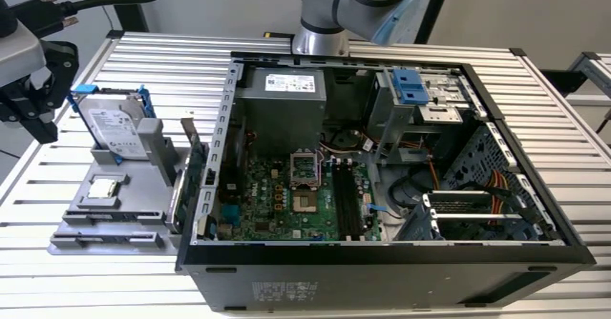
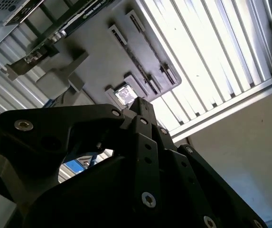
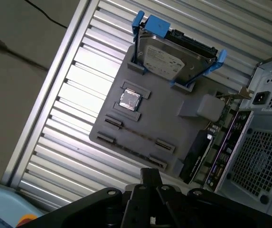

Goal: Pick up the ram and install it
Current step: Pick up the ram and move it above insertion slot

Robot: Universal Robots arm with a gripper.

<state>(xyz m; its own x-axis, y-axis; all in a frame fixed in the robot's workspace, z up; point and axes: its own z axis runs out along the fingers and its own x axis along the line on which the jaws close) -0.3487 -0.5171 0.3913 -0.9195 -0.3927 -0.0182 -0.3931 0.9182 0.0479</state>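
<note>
At the exterior view's left, the black gripper (image 1: 38, 133) hangs beside a grey holder (image 1: 96, 169) on the slatted table (image 1: 573, 154). In both wrist views its claw is clenched, tips pressed together. The holder carries a silver hard drive (image 1: 114, 126) propped in a blue frame and a square processor chip (image 1: 103, 188). A green expansion card (image 1: 194, 179) stands on edge at the holder's right side. Further right lies the open computer case (image 1: 382, 283), its motherboard (image 1: 277, 204) exposed, with the arm (image 1: 325, 11) rising behind it. No ram sits in the dark memory slots (image 1: 345, 197).
</note>
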